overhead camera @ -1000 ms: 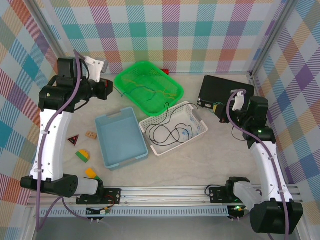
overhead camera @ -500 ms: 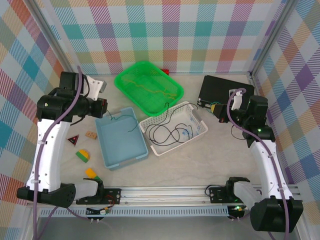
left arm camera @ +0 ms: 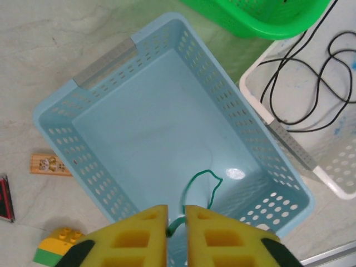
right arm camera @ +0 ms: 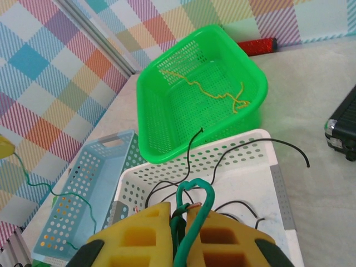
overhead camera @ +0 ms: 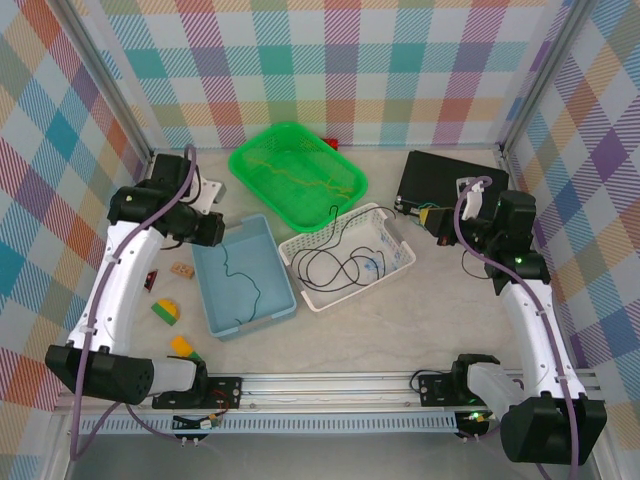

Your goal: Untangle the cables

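- Small toy blocks [overhead camera: 166, 311] lie on the table left of the blue bin [left arm camera: 219, 89], under the left arm. A black case [overhead camera: 445, 178] sits at the back right, just behind the right gripper [right arm camera: 178, 214].
- The left gripper [left arm camera: 177, 214] hangs over the blue bin's far-left corner with its jaws a narrow slit apart. The dark green cable [left arm camera: 200, 172] runs up into that slit from the bin floor, where the rest of it lies. Whether the pads touch it cannot be told.
- The right gripper is closed on a green cable loop [right arm camera: 211, 197], above the white basket [right arm camera: 233, 150].
- The black cable [overhead camera: 335, 265] sprawls in the white basket, one end arching over its far rim.
- The yellow cable [right arm camera: 217, 92] lies in the green basket [overhead camera: 245, 165].
- The three containers crowd the middle of the table, and the blue bin sits just beside the white basket. Bare tabletop lies in front of them and to the right.
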